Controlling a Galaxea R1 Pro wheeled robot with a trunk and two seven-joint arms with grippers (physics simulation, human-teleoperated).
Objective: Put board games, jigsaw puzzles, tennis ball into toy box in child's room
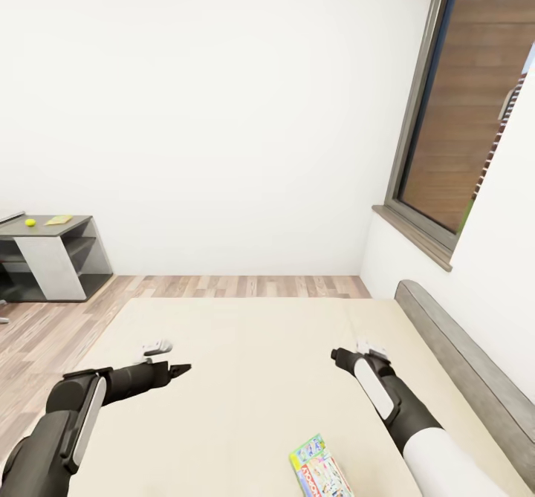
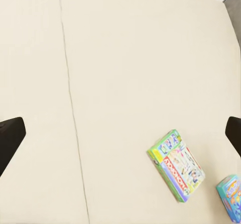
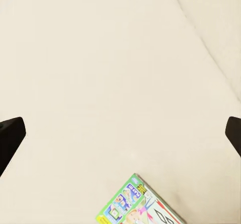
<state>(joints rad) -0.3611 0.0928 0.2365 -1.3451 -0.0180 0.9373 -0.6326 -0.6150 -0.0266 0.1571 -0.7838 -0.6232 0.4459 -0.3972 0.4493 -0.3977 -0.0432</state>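
Far off at the left, against the white wall, the low grey end of the counter (image 1: 52,248) carries the tennis ball (image 1: 30,222) and, just beside it, a thin yellowish board (image 1: 59,220) too small to identify; they sit well apart from the robot, so those toys look untouched for now.

Nearer, the left gripper (image 1: 180,368) hangs over the bare beige bed (image 1: 245,348), its dark fingertips (image 2: 10,136) spread wide with nothing between them. In the left wrist view the green-edged board game (image 2: 176,164) lies flat on the mattress, with a smaller blue board game (image 2: 231,196) just beside it at the frame's edge. Both lie face up, presumably left there as the two bed games to be collected.

Toward the right, the right gripper (image 1: 340,355) is also held above the mattress, wide open and empty, near the grey headboard (image 1: 461,363). The green-edged box shows below it at the picture's lower edge.

The red banner on that lid reads "MONOPOLY"; the other lettering is too blurred to read. I judge the arms are poised to pick this box first.
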